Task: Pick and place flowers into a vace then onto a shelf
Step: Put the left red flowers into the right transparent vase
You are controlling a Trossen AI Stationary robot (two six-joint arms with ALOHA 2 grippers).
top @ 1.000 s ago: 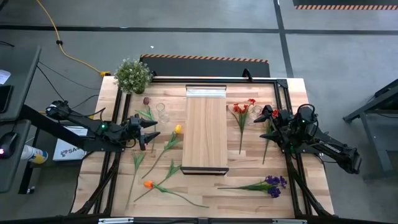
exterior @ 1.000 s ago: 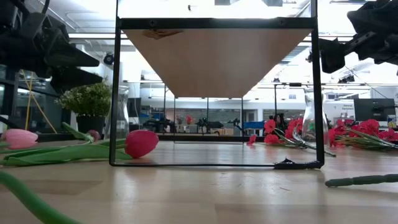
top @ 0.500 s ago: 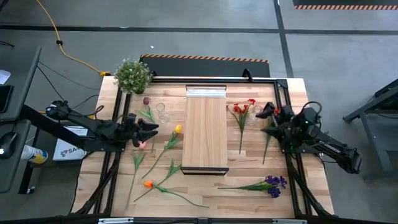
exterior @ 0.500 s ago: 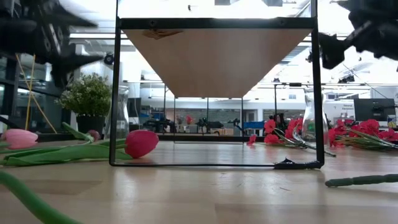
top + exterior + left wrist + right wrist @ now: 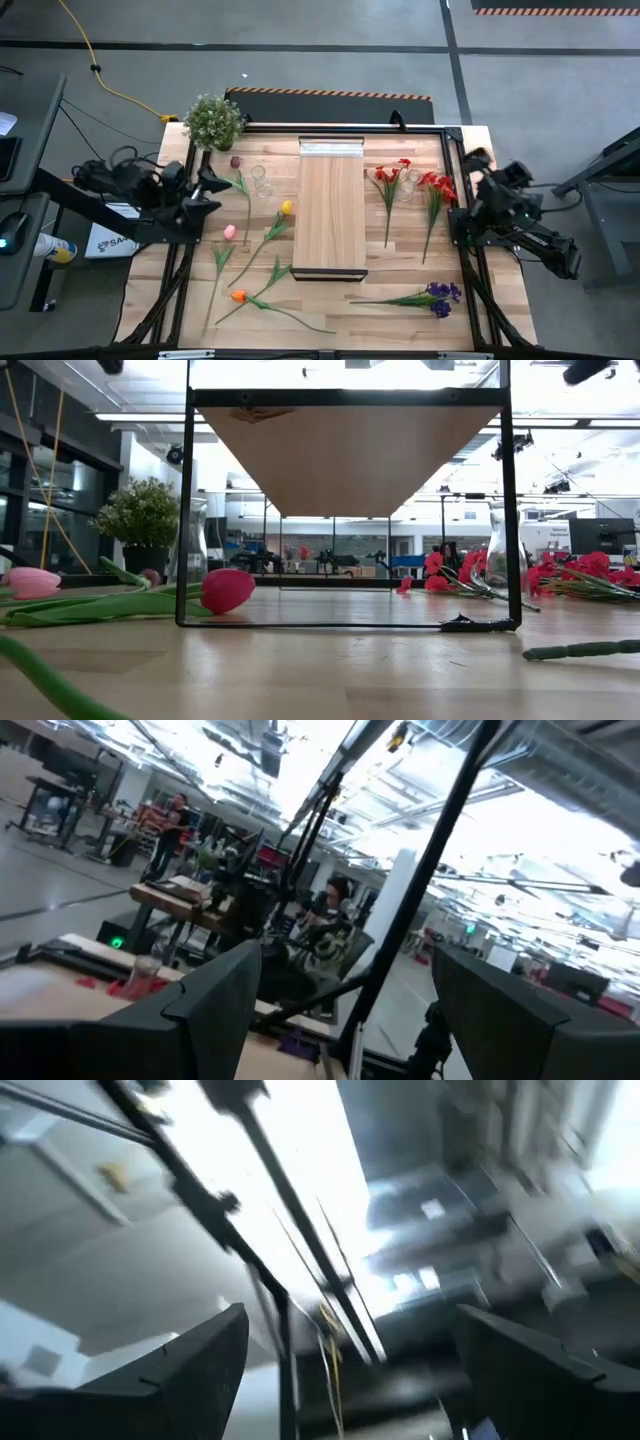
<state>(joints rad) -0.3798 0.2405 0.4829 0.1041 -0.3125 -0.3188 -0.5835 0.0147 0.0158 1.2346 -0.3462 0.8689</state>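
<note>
No flower is held at this moment; the task is judged to be at its start, with every stem lying flat on the bench [image 5: 400,315] and nothing yet in a vase.

At 9 o'clock, the left pincer [image 5: 207,187] is raised at the bench's left edge, its fingers [image 5: 215,1005] spread wide with nothing between them. Just beside it, a dark maroon flower [image 5: 236,162] lies by a small glass vase [image 5: 259,178]. Toward 8 o'clock lie a pink flower [image 5: 229,232], a yellow flower [image 5: 286,208] and, lower down, an orange flower [image 5: 238,296], their green stems fanned across the planks.

In the centre, the shelf [image 5: 331,215] runs from 12 to 6 o'clock and carries nothing.

Right of it, red flowers [image 5: 388,173] lie touching a second glass vase [image 5: 407,186], with another red bunch [image 5: 437,184] near it at 3 o'clock. A purple flower [image 5: 441,296] lies toward 5 o'clock. The right pincer [image 5: 470,160] is lifted at the bench's right edge, fully spread and holding nothing.

The next move is judged to call for a pincer to be lowered onto a stem near its head, closed, and the stem tipped upright into a vase mouth.

A bushy potted plant [image 5: 213,120] stands at 11 o'clock, clear of the work. The black frame rails [image 5: 450,170] along both sides may crowd either arm's descent, and overlapping stems at the left could be dragged together.
</note>
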